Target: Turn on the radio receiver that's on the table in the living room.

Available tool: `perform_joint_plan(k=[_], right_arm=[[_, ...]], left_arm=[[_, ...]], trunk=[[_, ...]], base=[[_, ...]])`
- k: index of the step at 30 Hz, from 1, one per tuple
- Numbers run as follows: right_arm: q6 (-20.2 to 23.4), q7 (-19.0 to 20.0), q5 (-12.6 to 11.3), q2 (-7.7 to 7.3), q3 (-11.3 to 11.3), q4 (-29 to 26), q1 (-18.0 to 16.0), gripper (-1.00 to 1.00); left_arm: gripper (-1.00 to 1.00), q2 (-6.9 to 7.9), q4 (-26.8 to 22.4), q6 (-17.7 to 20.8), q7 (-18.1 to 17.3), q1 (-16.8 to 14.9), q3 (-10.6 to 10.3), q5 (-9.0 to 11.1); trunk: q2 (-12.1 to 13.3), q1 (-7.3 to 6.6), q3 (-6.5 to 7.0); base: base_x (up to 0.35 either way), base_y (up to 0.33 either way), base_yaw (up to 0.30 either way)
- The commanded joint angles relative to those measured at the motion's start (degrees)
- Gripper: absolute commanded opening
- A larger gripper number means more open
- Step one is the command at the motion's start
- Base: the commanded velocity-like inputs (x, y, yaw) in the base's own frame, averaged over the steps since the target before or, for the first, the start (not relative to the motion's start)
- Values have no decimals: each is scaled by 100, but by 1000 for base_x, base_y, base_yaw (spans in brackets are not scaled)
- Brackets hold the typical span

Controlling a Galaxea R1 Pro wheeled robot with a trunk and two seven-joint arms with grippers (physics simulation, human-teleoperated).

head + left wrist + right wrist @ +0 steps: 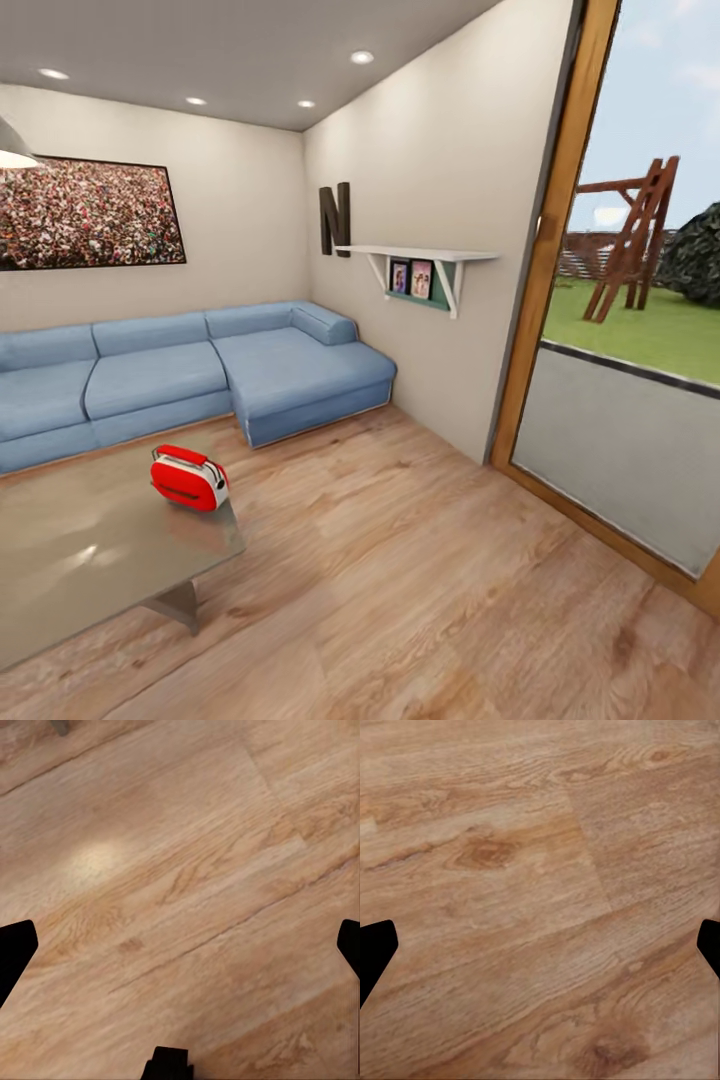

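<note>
A red radio (189, 478) sits near the right corner of the glossy table (80, 560) in the living room, a blue sofa (190, 375) behind it and wood floor (400, 580) to its right. Both wrist cameras look down on floorboards, the left gripper (180, 945) and right gripper (540, 945) each spread wide and empty.
</note>
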Motion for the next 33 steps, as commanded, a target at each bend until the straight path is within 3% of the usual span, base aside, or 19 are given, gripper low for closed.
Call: perform_joint_plan(k=[1,33], right_arm=[[0,0,0,0,0,0,0,100],[-2,0,0,0,0,0,0,100]], left_arm=[[100,-1,0,0,0,0,0,0],[100,-2,0,1,0,0,0,0]], trunk=[[0,0,0],[0,0,0]], base=[[319,-183,249],[302,-202,249]])
